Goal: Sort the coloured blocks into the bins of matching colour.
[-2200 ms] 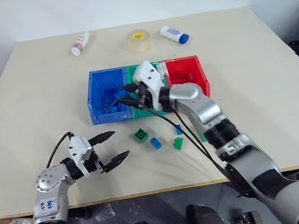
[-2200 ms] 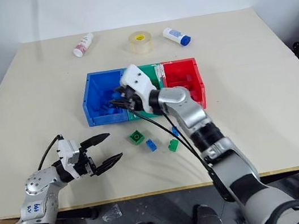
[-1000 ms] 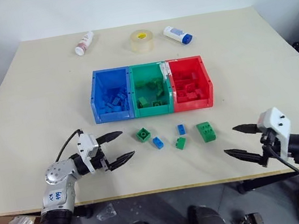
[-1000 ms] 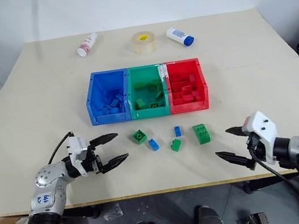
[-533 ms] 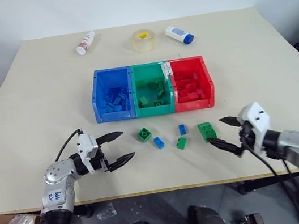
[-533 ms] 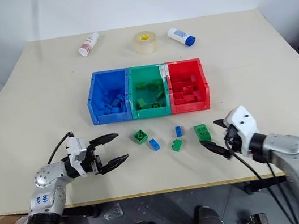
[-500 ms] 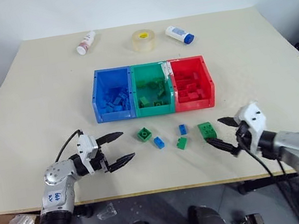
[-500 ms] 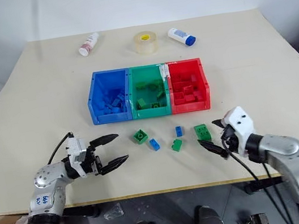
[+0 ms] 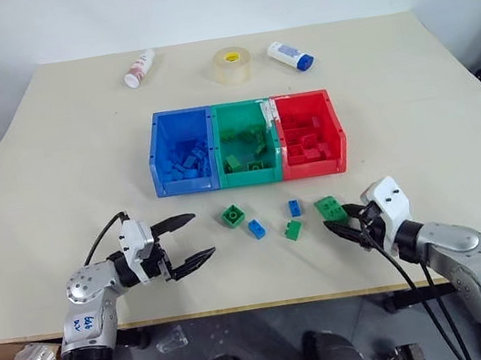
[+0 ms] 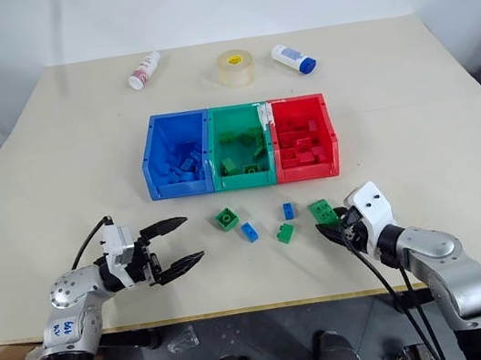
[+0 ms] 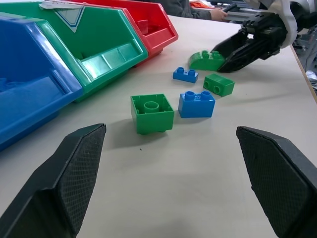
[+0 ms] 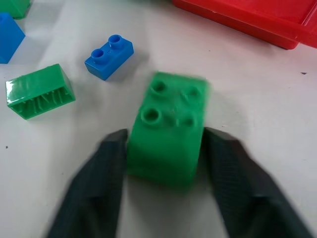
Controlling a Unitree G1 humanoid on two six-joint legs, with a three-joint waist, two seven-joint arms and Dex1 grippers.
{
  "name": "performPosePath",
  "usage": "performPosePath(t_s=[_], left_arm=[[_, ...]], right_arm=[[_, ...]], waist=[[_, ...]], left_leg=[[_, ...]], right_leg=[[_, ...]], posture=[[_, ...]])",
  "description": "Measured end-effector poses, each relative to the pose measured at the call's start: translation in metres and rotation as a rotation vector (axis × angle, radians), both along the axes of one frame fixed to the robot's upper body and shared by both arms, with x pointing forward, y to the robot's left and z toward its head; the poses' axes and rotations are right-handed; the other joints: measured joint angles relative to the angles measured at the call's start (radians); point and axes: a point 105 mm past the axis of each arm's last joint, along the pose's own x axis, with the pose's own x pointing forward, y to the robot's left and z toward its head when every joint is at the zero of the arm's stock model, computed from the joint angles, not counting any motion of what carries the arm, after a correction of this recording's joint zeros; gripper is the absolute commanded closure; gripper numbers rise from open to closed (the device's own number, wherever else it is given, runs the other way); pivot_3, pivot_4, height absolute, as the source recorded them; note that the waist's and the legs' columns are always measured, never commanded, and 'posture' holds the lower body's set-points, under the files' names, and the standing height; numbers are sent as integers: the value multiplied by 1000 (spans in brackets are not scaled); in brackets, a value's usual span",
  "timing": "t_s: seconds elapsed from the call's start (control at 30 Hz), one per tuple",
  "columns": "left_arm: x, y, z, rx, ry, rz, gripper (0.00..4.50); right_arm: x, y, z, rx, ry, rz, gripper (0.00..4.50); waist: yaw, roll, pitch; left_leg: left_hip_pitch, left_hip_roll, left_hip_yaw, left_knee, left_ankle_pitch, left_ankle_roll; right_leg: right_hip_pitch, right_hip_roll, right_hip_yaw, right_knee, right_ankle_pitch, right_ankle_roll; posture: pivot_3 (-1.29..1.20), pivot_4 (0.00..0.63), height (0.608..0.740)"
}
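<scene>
Right wrist view: the right gripper (image 12: pixel 163 148) has its two black fingers (image 12: pixel 101 183) closing on both flanks of the large green brick (image 12: pixel 168 126), not yet clamped on it, studs up, the brick sitting on the table (image 12: pixel 277 89). Just beyond the fingertips lies a small blue brick (image 12: pixel 109 56), and off to one side of it a small green brick (image 12: pixel 39 97) tipped on its side, hollow face showing. Past the large brick runs the red bin's (image 12: pixel 257 20) near wall.

From the head camera, the right gripper (image 9: pixel 345 225) sits low at the table's near edge, with the bins (image 9: pixel 244 142) well ahead of it: blue (image 9: pixel 182 149), green (image 9: pixel 245 140), red in a joined row, each already holding bricks.

The left gripper (image 9: pixel 182 242) hovers apart at the near left, jaws spread wide, nothing between them. Ahead of its tips stands a square green brick (image 11: pixel 152 113), with another blue brick (image 11: pixel 196 103) just beside that one.
</scene>
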Motion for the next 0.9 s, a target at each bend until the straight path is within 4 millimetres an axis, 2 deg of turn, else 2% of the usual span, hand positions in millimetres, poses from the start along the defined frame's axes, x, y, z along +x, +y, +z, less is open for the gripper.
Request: performPosePath(t_s=[0.1,0.17,0.33,0.43,0.53,0.7,0.83,0.9], left_arm=[[0,0,0,0,0,0,0],[0,0,0,-1,1,1,0],[1,0,1,-3,-3,-1,0],[2,-1,1,-5,-2,-1,0],[3,-2,2,-9,-5,-3,0],[5,-5,5,-16,-19,-10,0],[5,-6,5,-15,-23,-15,0],[5,-6,5,-15,-24,-15,0]], right_arm=[[1,0,2,1,-9,3,3063],[5,4,12,15,-35,19,3063],[21,26,73,55,-218,115,3063],[30,42,92,52,-268,179,3063],[55,65,102,54,-299,221,3063],[102,94,106,14,-327,208,1353],[111,103,108,5,-364,222,19],[110,103,106,4,-363,235,19]], waist=[[0,0,0],[-1,0,0],[-4,0,0],[-3,0,0],[-10,0,0],[-28,0,0],[-26,0,0],[-27,0,0]], left_leg=[[0,0,0,0,0,0],[0,0,0,0,0,0],[0,0,0,0,0,0],[0,0,1,0,0,0],[0,0,1,1,0,0],[-1,0,1,-1,1,-1],[-1,0,2,-2,1,-1],[-2,0,2,-2,0,-1]], right_leg=[[0,0,0,0,0,0],[0,0,0,0,0,0],[0,0,0,1,0,0],[-1,0,0,0,0,0],[-1,0,0,1,0,0],[-2,0,0,2,0,0],[-2,0,0,0,0,0],[-2,0,0,-1,0,0]], posture=[[0,150,740],[0,150,740],[0,150,740],[0,150,740],[0,150,740],[0,150,740],[0,150,740],[0,150,740]])
